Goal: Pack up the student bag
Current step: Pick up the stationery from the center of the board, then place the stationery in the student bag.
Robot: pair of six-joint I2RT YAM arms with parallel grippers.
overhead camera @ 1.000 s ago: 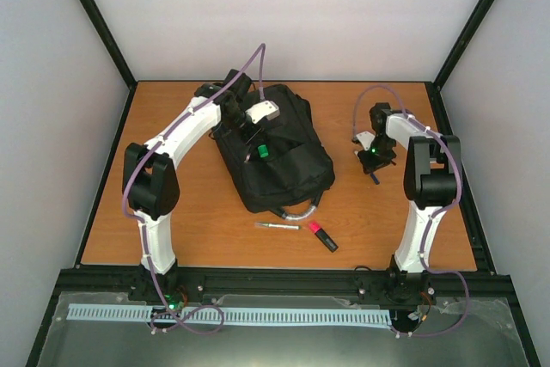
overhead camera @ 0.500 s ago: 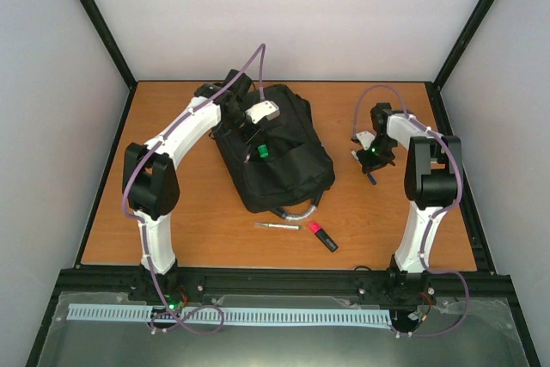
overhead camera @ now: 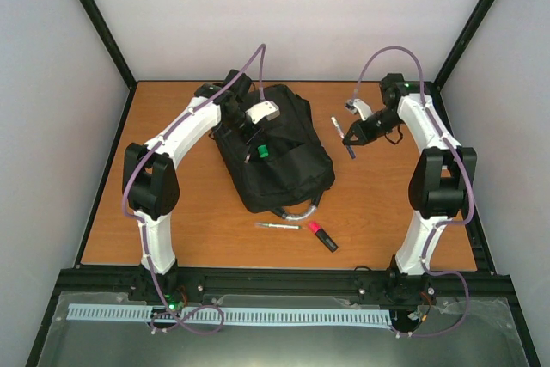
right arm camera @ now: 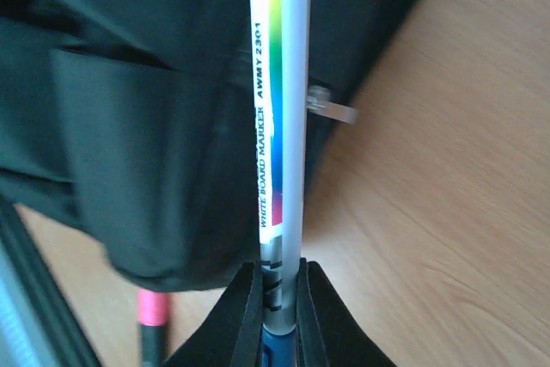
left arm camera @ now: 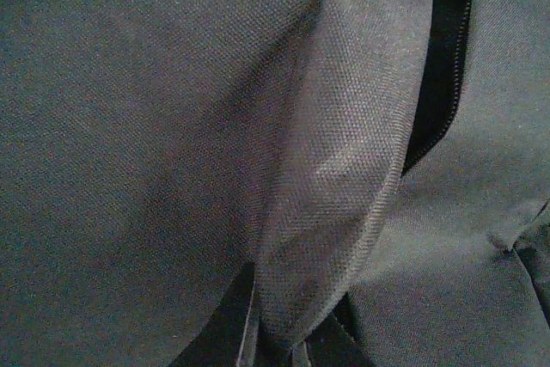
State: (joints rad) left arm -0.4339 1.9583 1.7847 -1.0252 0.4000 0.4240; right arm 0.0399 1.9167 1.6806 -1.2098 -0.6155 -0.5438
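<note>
The student bag (overhead camera: 275, 156), black and soft, lies in the middle of the table with its grey loop handle (overhead camera: 301, 211) toward the near side. My left gripper (overhead camera: 252, 137) rests on the bag's upper left part. In the left wrist view it (left arm camera: 288, 351) is shut on a raised fold of the bag's fabric (left arm camera: 344, 169). My right gripper (overhead camera: 354, 135) hangs above the table just right of the bag, shut on a white board marker (overhead camera: 342, 137). The right wrist view shows the marker (right arm camera: 284, 109) clamped near its blue end between the gripper (right arm camera: 281, 294) jaws, with the bag (right arm camera: 155, 126) behind it.
A thin silver pen (overhead camera: 277, 225) and a pink-capped highlighter (overhead camera: 322, 235) lie on the wooden table (overhead camera: 172, 212) in front of the bag. The highlighter (right arm camera: 153, 311) also shows in the right wrist view. Black frame posts and grey walls enclose the table.
My right gripper closed on the marker at the table, then lifted it and swung back and left toward the bag. The left arm and the bag have not moved.
</note>
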